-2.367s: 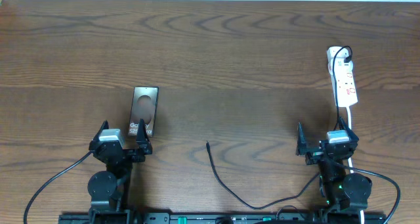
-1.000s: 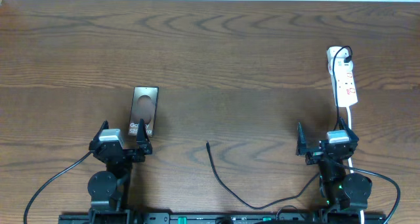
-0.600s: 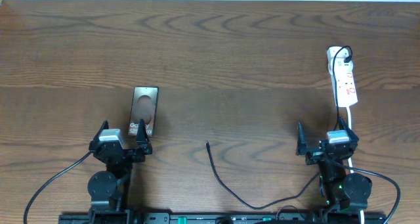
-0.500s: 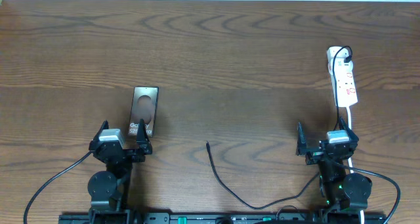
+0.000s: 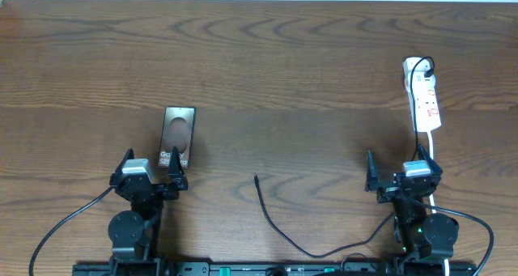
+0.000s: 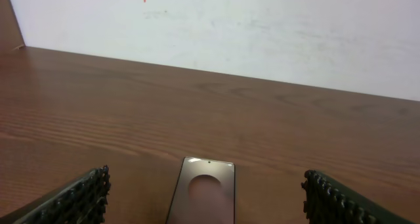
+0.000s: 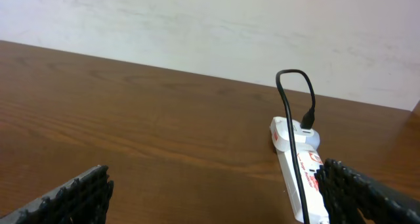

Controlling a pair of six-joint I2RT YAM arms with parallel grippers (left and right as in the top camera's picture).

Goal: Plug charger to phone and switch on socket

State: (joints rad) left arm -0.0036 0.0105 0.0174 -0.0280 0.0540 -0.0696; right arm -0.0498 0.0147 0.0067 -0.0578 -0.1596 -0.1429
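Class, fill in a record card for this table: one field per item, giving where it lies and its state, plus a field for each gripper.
phone: flat on the table, just ahead of the left gripper, nothing plugged in
charger: loose tip on bare wood between the two grippers, apart from the phone
socket: far right side, a black lead plugged into its far end
left gripper: open, empty
right gripper: open, empty

We see both arms folded low at the near edge of the bench [image 5: 259,82], left hand [image 5: 151,159] and right hand [image 5: 401,163] spread wide, empty, aimed at the far edge.
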